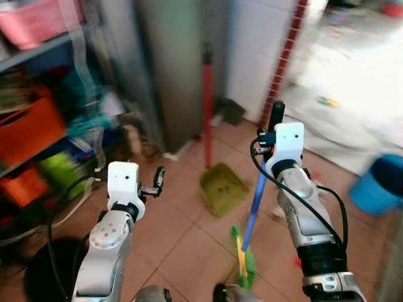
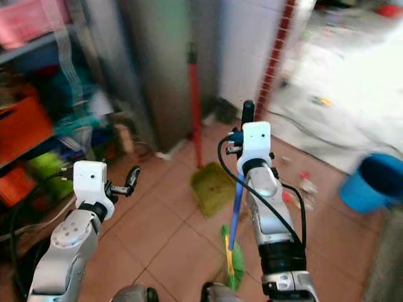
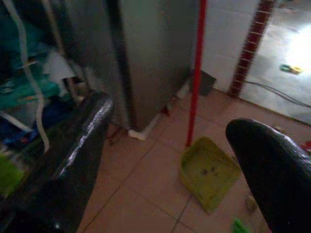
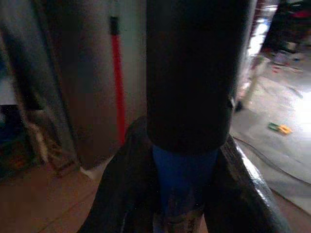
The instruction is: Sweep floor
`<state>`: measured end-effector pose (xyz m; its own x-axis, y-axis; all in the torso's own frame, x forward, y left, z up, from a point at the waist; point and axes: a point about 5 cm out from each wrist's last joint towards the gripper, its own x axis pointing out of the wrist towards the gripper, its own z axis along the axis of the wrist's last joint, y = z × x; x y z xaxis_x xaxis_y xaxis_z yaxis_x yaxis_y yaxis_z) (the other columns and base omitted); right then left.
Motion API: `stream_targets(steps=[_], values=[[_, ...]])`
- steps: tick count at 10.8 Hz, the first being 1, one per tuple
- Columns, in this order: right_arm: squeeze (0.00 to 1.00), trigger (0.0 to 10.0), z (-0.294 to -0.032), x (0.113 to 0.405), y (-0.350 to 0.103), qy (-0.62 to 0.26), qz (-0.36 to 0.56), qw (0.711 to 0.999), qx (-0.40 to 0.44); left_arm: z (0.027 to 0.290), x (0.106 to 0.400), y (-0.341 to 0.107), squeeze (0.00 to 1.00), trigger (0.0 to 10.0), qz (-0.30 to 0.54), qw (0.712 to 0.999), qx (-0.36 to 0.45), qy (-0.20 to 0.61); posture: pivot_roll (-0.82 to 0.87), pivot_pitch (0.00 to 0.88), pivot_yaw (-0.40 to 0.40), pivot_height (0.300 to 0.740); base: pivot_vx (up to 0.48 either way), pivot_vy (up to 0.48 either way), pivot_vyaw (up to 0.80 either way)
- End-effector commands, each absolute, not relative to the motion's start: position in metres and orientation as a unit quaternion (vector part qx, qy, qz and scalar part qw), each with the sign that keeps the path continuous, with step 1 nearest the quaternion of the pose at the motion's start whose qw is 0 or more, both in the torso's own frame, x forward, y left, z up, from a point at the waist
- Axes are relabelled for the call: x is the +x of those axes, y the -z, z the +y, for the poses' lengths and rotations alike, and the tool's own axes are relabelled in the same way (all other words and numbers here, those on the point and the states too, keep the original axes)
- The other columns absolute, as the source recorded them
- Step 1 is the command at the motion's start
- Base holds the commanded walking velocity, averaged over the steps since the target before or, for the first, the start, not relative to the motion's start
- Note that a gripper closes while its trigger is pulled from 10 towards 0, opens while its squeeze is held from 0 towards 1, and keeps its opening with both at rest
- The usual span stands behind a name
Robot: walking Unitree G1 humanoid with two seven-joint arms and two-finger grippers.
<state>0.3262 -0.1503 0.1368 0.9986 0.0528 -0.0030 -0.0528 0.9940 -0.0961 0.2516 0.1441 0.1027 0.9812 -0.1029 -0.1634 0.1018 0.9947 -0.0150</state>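
A broom with a blue handle, a black top grip and a green head stands on the tiled floor in front of me. My right gripper is shut on the handle just below the black grip, which the right wrist view shows close up. A yellow-green dustpan with a long red handle rests on the tiles, leaning against a steel cabinet. My left gripper is held out open and empty, to the left of the dustpan.
Shelves with orange crates and a pink basket line the left side. A blue bucket stands at the right. A brick-trimmed white wall borders a bright floor with small litter. The dustpan and the broom's green head are between my arms.
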Motion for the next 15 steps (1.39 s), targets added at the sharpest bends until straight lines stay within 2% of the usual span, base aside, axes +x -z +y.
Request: stream_targets(steps=[1,3,9,10,12,15], values=[[0.00,10.0,-0.155,0.330,-0.143,-0.014,-0.010,0.998,-0.053,0.146,0.252,-0.100,0.00,10.0,0.090,0.995,-0.003,0.049,0.01,0.075,0.015,0.740,0.000,0.000,-0.80],[0.00,10.0,-0.158,0.330,-0.142,-0.008,-0.005,0.999,-0.052,0.144,0.252,-0.100,0.00,10.0,0.093,0.994,-0.013,0.049,0.01,0.072,0.013,0.740,0.000,0.000,-0.80],[0.00,10.0,-0.151,0.335,-0.154,-0.014,-0.037,0.999,-0.016,0.138,0.256,-0.102,0.00,10.0,0.085,0.994,0.004,0.070,0.01,0.068,0.007,0.740,0.000,0.000,0.00],[0.00,10.0,-0.145,0.334,-0.150,-0.031,-0.012,0.999,0.029,0.135,0.254,-0.096,0.00,10.0,0.105,0.991,0.013,0.083,0.01,0.069,0.009,0.740,0.000,0.000,0.00],[0.00,10.0,-0.115,0.331,-0.176,-0.117,-0.037,0.983,0.136,0.120,0.256,-0.093,0.00,10.0,0.122,0.982,-0.014,0.144,0.00,0.068,0.012,0.740,0.000,0.000,0.00],[0.00,10.0,-0.093,0.325,-0.195,-0.195,-0.052,0.961,0.189,0.083,0.261,-0.095,0.00,10.0,0.120,0.960,-0.018,0.254,-0.01,0.063,0.007,0.740,0.000,0.000,0.00]])
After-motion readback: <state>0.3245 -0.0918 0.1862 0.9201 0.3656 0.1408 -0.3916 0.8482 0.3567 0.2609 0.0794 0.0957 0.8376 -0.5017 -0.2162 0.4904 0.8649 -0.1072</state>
